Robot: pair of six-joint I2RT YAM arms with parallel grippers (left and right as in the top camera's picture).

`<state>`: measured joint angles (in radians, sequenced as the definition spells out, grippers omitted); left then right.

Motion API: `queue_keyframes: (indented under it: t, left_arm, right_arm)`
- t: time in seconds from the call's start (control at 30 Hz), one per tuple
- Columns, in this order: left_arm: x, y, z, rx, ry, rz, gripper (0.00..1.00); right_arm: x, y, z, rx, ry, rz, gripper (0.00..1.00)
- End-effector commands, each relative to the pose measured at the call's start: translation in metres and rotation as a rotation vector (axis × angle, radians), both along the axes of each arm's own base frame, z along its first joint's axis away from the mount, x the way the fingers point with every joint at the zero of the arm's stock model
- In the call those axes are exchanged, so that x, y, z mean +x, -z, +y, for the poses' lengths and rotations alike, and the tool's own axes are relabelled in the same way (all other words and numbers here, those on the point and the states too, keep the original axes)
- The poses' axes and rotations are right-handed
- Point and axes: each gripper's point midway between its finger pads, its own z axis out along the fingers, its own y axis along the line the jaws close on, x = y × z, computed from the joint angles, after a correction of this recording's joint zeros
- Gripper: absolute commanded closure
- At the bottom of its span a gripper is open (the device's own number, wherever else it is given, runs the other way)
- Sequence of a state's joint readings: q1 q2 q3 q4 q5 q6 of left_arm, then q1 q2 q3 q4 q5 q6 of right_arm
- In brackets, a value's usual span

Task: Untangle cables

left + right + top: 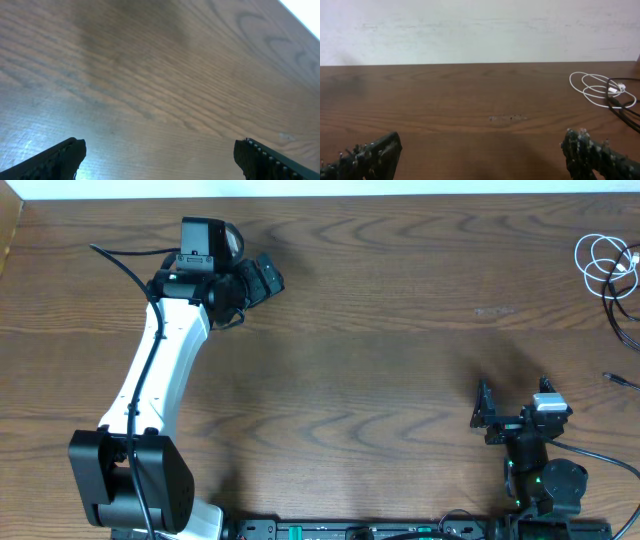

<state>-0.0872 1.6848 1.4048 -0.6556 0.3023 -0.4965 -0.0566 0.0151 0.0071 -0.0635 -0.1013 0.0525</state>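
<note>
While the left arm moves slowly and the right stands idle over a brown wood-grain bench (pixel 380 360), the two cables lie together at its far right corner, well apart from either arm. The white cable (pixel 582 258) is gathered in several loose loops close to the far edge. In the right wrist view the same white cable (pixel 584 92) shows a small white plug end resting inside its loops. The black cable (pixel 609 306) crosses the right-hand part of the white coil and trails toward the near side along the right edge, passing out of the overhead view. The right wrist view confirms the black cable (pixel 621 108) lying across the white loops; which cord is on top at each crossing cannot be told. A short dark plug end (pixel 621 380) lies separately near the right edge, nearer the front.

Left arm (pixel 160 370): white forearm reaching from the near left corner toward the far edge. Left jaws are spread fully wide and hold nothing, with only bare bench beneath them.

Right arm (pixel 535 470): folded low at the near right. Right jaws are likewise spread wide and empty, facing the far edge and the pale wall (pixel 470 30) beyond it.
</note>
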Motion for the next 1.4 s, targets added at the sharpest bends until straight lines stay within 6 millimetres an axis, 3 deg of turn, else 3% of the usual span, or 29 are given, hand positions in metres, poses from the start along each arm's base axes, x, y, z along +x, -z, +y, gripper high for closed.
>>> queue_keyframes:
  t: [0.0, 0.17, 0.4, 0.53, 0.63, 0.8, 0.93, 1.37]
  left_arm:
    - [0.002, -0.015, 0.008, 0.042, -0.018, -0.036, 0.0]
    - [0.004, -0.017, 0.025, 0.147, -0.026, -0.065, 0.0]
    - [-0.005, -0.064, 0.03, 0.289, 0.133, -0.285, 0.01]
    - [-0.023, -0.089, 0.033, 0.352, 0.183, -0.444, 0.01]
    - [-0.044, -0.095, 0.046, 0.372, 0.148, -0.527, 0.01]
    - [-0.086, -0.09, 0.073, 0.395, 0.049, -0.653, 0.01]
    - [-0.113, -0.076, 0.083, 0.417, -0.001, -0.744, 0.01]
    - [-0.162, -0.025, 0.098, 0.489, -0.123, -0.923, 0.01]
  right_arm:
    - [0.0, 0.0, 0.003, 0.014, -0.016, -0.001, 0.01]
    - [0.0, 0.0, 0.003, 0.014, -0.016, -0.001, 0.01]
    - [0.0, 0.0, 0.003, 0.014, -0.016, -0.001, 0.01]
    - [0.0, 0.0, 0.003, 0.014, -0.016, -0.001, 0.01]
    - [0.0, 0.0, 0.003, 0.014, -0.016, -0.001, 0.01]
    - [0.0, 0.0, 0.003, 0.014, -0.016, -0.001, 0.01]
    - [0.0, 0.0, 0.003, 0.014, -0.016, -0.001, 0.01]
    - [0.0, 0.0, 0.003, 0.014, -0.016, -0.001, 0.01]
